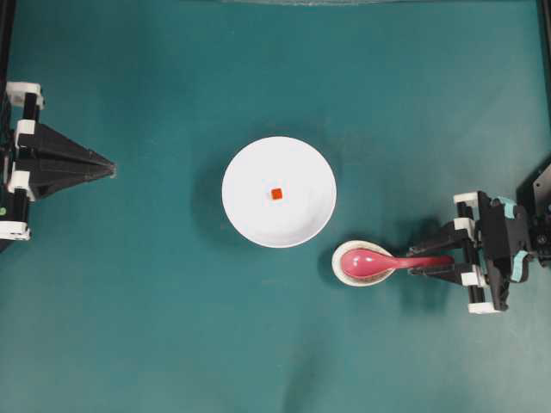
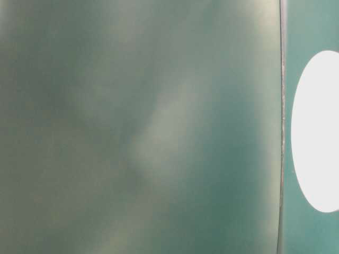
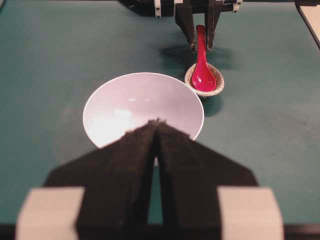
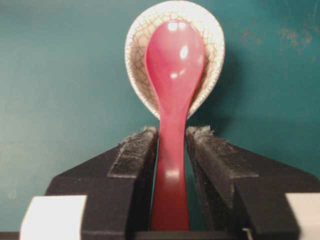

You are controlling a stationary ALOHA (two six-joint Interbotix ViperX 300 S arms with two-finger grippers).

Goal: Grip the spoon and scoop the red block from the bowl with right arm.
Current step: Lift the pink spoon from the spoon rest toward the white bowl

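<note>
Straddling glossy pink-red spoon (image 4: 172, 100) handle: right end effector (image 4: 172, 137), jaws narrowly spread, contact uncertain; left end effector (image 3: 157, 125) pressed together.

I see a glossy pink-red soup spoon (image 4: 172, 100), a crackle-patterned off-white dish (image 4: 137, 60), a plain white bowl (image 1: 258, 215), a red-orange cube (image 1: 276, 194) and a teal tabletop (image 1: 129, 327).

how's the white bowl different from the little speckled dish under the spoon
The bowl is much wider than the dish. The bowl is plain glossy white; the dish is off-white with a crackle pattern. The bowl holds only a tiny red block, while the dish cradles the scoop of the spoon. Both are round-edged, upright and sit on the teal table.
</note>
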